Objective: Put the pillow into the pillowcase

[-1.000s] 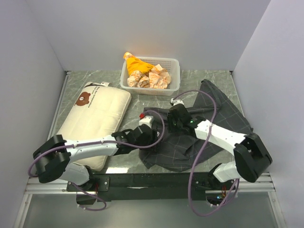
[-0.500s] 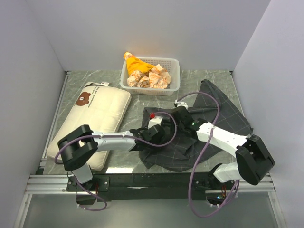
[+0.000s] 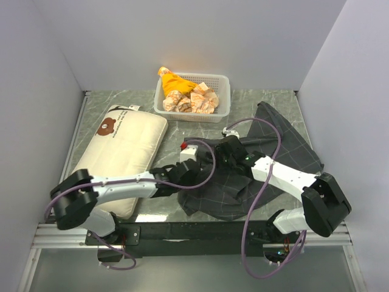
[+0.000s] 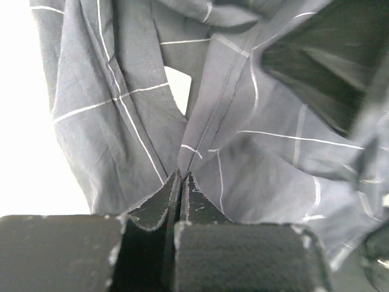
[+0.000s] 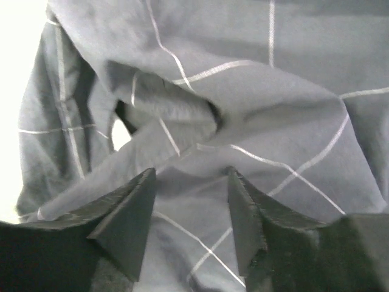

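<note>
The cream pillow (image 3: 124, 151) with its brown bear face lies flat at the left of the table. To its right the dark checked pillowcase (image 3: 285, 146) lies crumpled. My left gripper (image 3: 196, 173) sits at the case's left edge, and in the left wrist view it (image 4: 181, 174) is shut, with folds of the pillowcase (image 4: 121, 121) converging into its tips. My right gripper (image 3: 219, 155) is just beyond it on the same cloth. In the right wrist view it (image 5: 191, 176) is open, its tips resting on a raised fold of the pillowcase (image 5: 273, 109).
A white mesh basket (image 3: 222, 85) holding orange-and-white cloth bundles stands at the back centre. Grey walls close in the left, right and back. Both arms' cables loop over the pillowcase. Marble table (image 3: 170, 131) shows between pillow and case.
My left gripper has shut on the pillowcase edge, and the left arm has drawn back slightly. The right gripper's jaws have spread wider and let the fabric go.
</note>
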